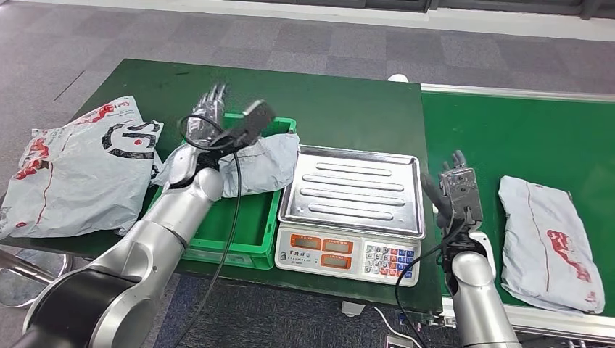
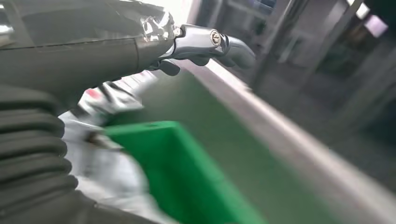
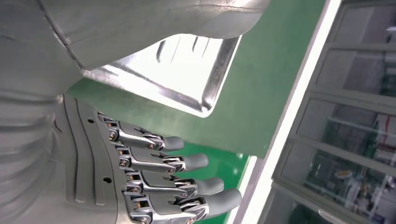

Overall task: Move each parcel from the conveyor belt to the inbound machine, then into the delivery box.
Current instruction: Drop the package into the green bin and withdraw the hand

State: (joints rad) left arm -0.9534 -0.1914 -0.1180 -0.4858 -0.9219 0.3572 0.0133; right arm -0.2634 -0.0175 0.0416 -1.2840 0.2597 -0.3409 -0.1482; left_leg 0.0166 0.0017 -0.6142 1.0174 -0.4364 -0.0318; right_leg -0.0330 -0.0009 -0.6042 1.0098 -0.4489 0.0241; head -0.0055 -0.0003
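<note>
A crumpled grey plastic parcel lies slumped in the green plastic box, its ends draped over the box's left and right rims. A second parcel, flatter, grey with a red print, lies on the green belt, well apart from the scale. A third, larger bag with black and red lettering lies wrinkled at the bench's left edge. Between box and belt sits the scale: a ribbed, shiny steel tray over a white base with a keypad.

The left arm hides part of the box and the near side of the parcel in it. The left wrist view is blurred; the hand's own fingers, a green box wall and a smear of grey plastic can be made out.

The left hand hangs above the box's far rim, fingers stretched out and apart, holding nothing. The right hand hovers between scale and belt, its fingers straight and side by side, thumb apart, empty, touching nothing.
</note>
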